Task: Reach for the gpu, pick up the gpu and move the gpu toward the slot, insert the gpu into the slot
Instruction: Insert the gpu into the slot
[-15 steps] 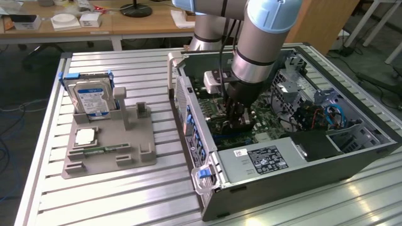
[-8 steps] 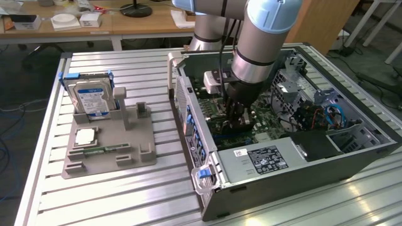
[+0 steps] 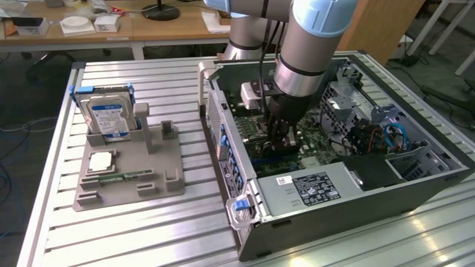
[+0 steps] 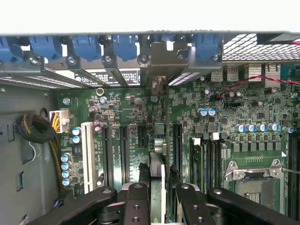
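The exterior view looks down at an angle from well above the bench (image 3: 148, 233), taking in the whole open case (image 3: 349, 183) and the arm (image 3: 312, 44) reaching into it. The wrist view sits close over the motherboard (image 4: 140, 117), facing along the tool (image 4: 157, 197) toward the case's rear wall, probably straight down. Both views share the motherboard.
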